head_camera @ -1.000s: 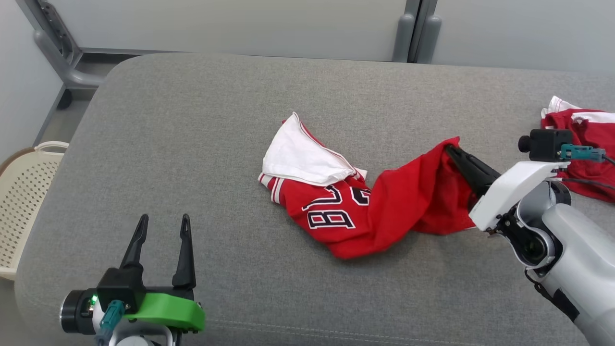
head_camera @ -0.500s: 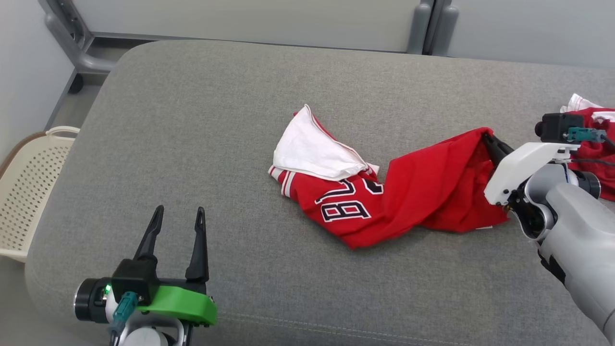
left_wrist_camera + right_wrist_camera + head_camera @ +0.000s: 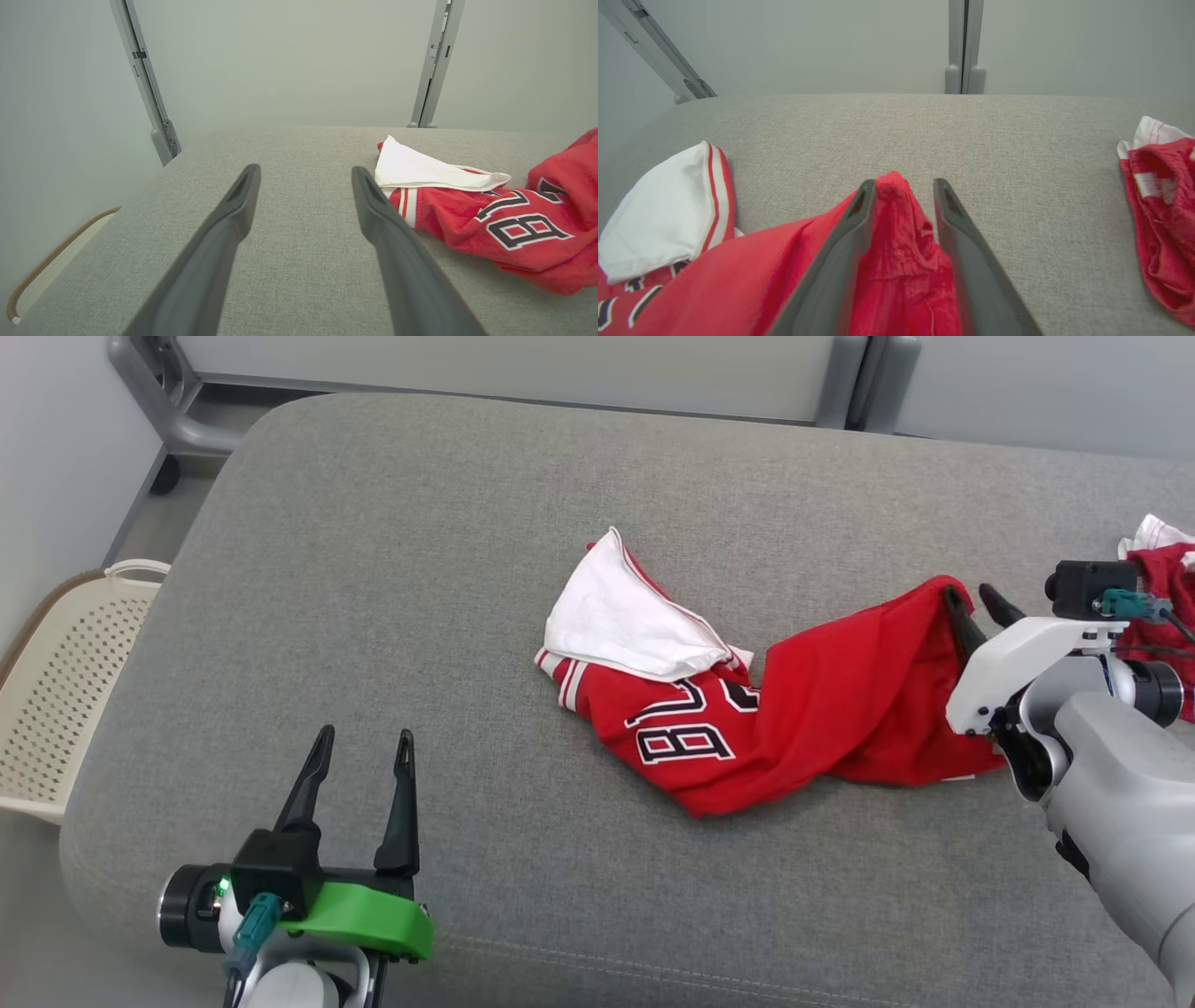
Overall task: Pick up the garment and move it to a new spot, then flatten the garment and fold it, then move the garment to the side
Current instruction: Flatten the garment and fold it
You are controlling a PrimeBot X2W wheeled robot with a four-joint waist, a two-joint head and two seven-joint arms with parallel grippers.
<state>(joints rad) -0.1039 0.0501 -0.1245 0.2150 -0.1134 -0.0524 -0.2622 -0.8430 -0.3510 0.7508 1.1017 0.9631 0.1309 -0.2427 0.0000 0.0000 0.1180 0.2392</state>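
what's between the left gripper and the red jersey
Nothing visible stands in the way. Bare grey cushion lies between the open left gripper and the near, white-and-striped end of the red jersey. The second red garment sits well off to the right.

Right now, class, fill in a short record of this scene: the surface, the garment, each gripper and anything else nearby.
Surface: grey cushion
Garment: red jersey with a white part, crumpled near the cushion's middle, not flat
Left gripper: open, holding nothing, apart from the jersey
Right gripper: jaws slightly apart, the jersey's red edge between them
Other clothing: second garment, red and white, at the cushion's right end
Off the left end: pale perforated basket
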